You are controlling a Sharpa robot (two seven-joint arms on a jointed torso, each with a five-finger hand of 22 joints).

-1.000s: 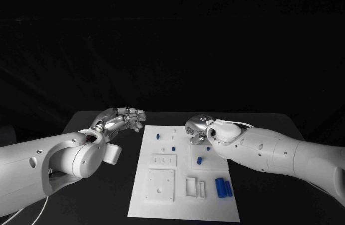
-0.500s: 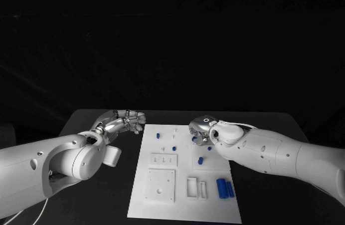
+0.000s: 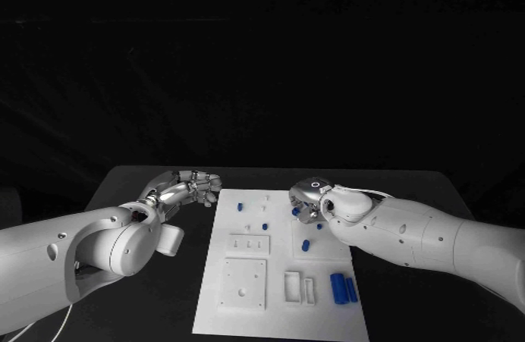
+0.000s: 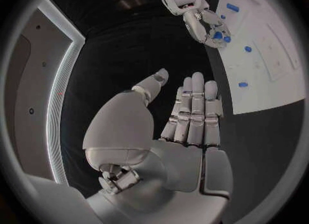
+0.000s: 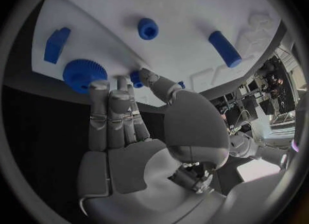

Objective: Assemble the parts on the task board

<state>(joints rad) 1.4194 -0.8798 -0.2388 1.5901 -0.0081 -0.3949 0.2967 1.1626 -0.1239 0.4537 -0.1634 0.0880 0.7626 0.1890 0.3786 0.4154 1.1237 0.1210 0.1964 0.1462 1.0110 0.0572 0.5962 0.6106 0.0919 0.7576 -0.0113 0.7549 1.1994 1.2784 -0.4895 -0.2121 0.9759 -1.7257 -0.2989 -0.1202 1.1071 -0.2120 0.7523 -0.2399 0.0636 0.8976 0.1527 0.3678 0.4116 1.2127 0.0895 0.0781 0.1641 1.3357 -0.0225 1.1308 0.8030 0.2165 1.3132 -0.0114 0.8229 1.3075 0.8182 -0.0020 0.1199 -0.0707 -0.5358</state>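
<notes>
The white task board [image 3: 279,312] lies in the middle of the black table. My right hand [image 3: 309,196] hovers over its far right part, fingers stretched down toward the board [image 5: 193,7]. A small blue part [image 5: 136,78] sits between thumb tip and fingertips; whether it is pinched I cannot tell. A blue gear [image 5: 85,73] lies beside those fingers, and a blue part [image 3: 295,211] shows just under the hand. My left hand [image 3: 192,185] floats over the table off the board's far left corner, its fingers [image 4: 193,110] straight and holding nothing.
More blue parts lie on the board: a peg [image 3: 305,245], a piece [image 3: 240,205] at the far left, and two cylinders [image 3: 342,287] near the right edge. White recessed blocks [image 3: 243,281] occupy the near half. Black table surrounds the board.
My right hand has drawn slightly to the right, uncovering the blue part beneath it. The left hand has barely shifted.
</notes>
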